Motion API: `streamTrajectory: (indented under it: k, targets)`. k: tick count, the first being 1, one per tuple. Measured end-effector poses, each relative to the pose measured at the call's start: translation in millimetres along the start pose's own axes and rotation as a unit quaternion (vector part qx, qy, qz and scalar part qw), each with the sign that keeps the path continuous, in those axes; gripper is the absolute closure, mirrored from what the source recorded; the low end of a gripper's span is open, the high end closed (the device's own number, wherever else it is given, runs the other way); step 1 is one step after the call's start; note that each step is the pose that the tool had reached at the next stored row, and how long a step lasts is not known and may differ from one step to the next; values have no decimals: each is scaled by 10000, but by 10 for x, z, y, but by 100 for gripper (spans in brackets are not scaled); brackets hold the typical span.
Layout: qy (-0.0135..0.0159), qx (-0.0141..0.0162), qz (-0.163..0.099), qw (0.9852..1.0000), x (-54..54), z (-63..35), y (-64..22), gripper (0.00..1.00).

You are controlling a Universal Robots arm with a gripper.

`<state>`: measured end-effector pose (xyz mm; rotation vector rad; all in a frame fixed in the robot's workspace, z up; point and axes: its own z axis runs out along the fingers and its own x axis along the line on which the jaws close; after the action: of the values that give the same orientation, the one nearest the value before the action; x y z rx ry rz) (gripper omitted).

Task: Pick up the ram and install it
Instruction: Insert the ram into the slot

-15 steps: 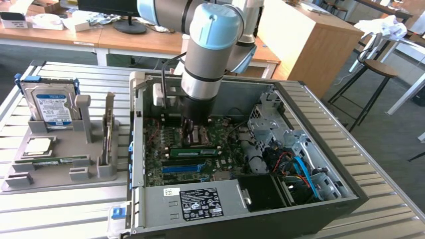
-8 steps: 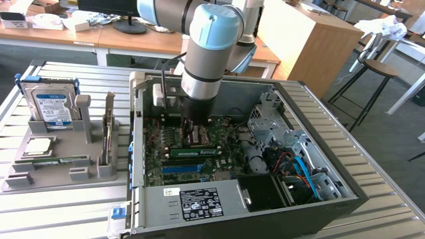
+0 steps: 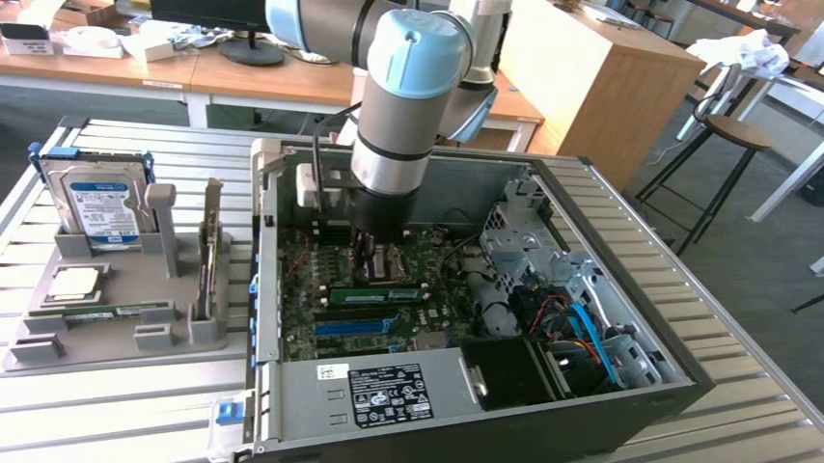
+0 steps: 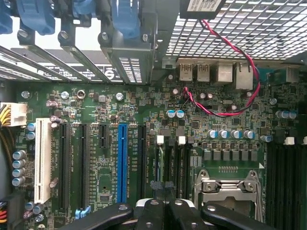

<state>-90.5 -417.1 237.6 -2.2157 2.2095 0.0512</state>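
In the exterior view, your arm reaches straight down into the open computer case (image 3: 618,289). The end effector (image 3: 373,258) hangs low over the motherboard (image 3: 303,309) with its fingers drawn together. The ram (image 3: 373,293) sits right beneath it: a long green stick standing on its long edge in the board, running crosswise under the fingertips, whose tips hang just over its middle. You cannot tell from here whether the tips touch its top edge, and nothing shows pinched between them. A blue slot (image 3: 354,327) lies parallel to the ram, on the side away from the end effector. Well off towards the exterior view's left of the end effector, outside the case, a grey holder (image 3: 129,333) rests on the slatted worktop (image 3: 116,415). It carries the hard drive (image 3: 100,204) upright and a square processor chip (image 3: 73,282) lying flat.

In the wrist view, you look down past the black fingers (image 4: 151,213) of the end effector (image 4: 163,206), which meet in the middle with no gap to speak of. Just beyond their tips run the narrow memory slots (image 4: 173,160) with white latches (image 4: 182,140) at the far end. The empty processor socket (image 4: 230,189) lies beside them, and the long blue slot (image 4: 122,163) on the other side. The ram itself is too thin, seen edge-on here, to pick out with certainty.
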Motion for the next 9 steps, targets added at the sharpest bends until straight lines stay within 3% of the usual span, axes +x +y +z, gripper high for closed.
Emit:
streamTrajectory:
  k: [9]
  targets:
    - [1,-1,0,10000,2,52,-1,90]
